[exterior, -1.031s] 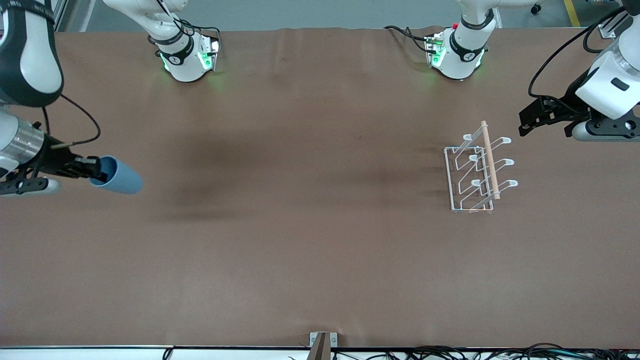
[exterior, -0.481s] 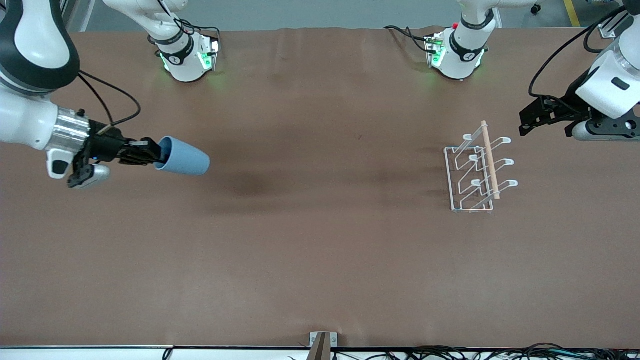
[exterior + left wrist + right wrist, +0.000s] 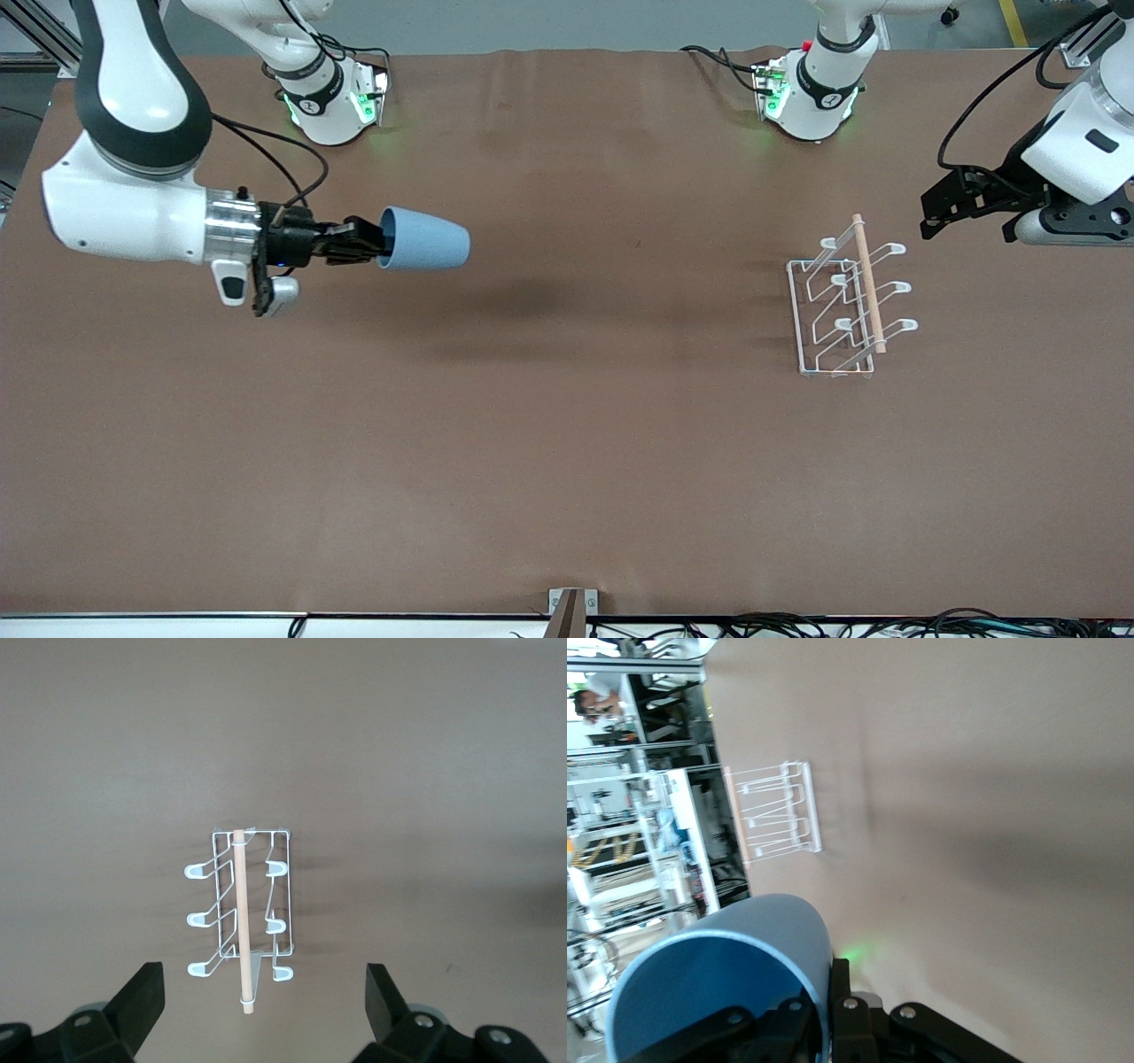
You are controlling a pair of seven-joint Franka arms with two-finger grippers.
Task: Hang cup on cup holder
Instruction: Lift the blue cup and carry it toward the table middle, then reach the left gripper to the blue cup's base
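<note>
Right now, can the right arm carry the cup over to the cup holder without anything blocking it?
Probably yes. The right gripper holds the cup by its rim in the air, and only bare table lies between it and the cup holder. The left gripper, open, waits beside the holder.

Cup holder (image 3: 842, 306) on table (image 3: 567, 461), toward left arm's end

Right hand (image 3: 376, 249) clamped – left hand (image 3: 262, 1003) spread, waiting.
</note>
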